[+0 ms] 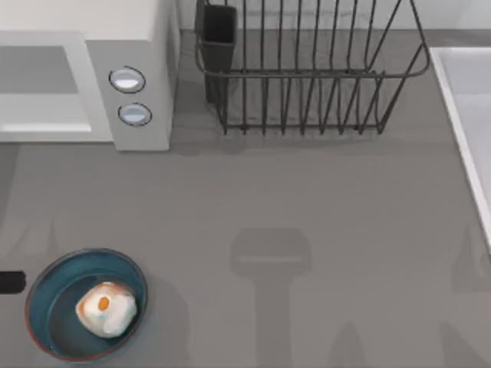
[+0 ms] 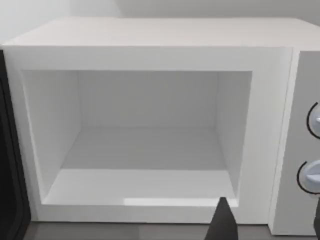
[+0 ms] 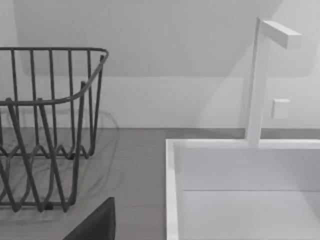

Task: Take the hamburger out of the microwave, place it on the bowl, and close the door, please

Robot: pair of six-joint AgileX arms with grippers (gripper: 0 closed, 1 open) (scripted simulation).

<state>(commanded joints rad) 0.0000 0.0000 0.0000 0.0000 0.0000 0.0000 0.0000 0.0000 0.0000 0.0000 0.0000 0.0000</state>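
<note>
The hamburger (image 1: 107,308) lies inside the teal bowl (image 1: 46,287) at the table's front left. At the back left stands the white microwave (image 1: 146,46), its cavity (image 2: 145,150) open and holding nothing. The door (image 2: 9,175) shows as a dark panel swung out at the cavity's hinge side. My left gripper (image 2: 268,227) hovers in front of the microwave (image 2: 150,35), near the knob panel, open with nothing between its fingers (image 2: 220,224). One dark finger (image 3: 95,225) of my right gripper points toward the sink side of the table.
A dark wire dish rack (image 1: 307,77) stands at the back centre, right of the microwave. A white sink basin (image 1: 468,115) with a tap (image 3: 257,80) runs along the right edge. A small dark shape (image 1: 11,282) sits at the left edge beside the bowl.
</note>
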